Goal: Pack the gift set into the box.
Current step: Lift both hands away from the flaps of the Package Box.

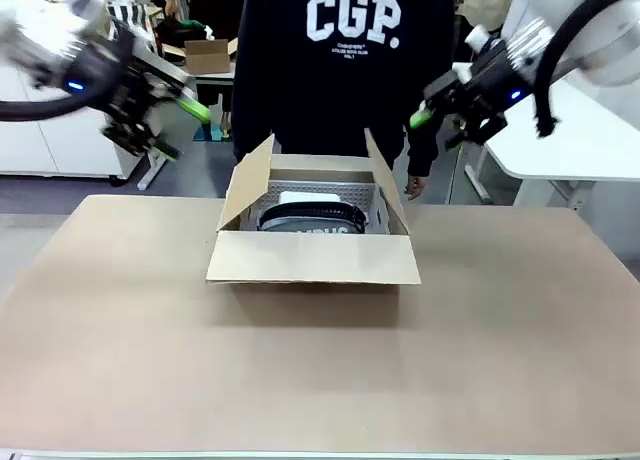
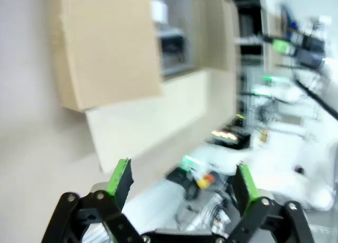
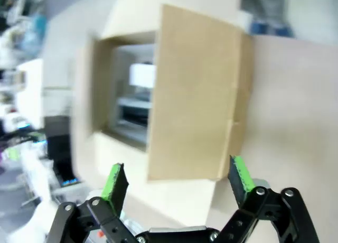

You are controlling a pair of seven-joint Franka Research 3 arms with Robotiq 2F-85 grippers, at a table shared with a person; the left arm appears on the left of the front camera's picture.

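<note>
The smooth tan table carries the brown corrugated cardboard box at its middle, flaps spread. Inside lies the flat dark gift set with pale lines. The left gripper and the right gripper hang above, jaws wide apart, holding nothing.

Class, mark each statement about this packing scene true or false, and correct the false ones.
1. The gift set lies inside the box. True.
2. The box's flaps are folded shut. False: they stand open.
3. The left claw grips a flap. False: it is open, in the air, apart from the box.
4. The right claw is open and holds nothing. True.
5. The box stands on the floor. False: it stands on the table.
</note>
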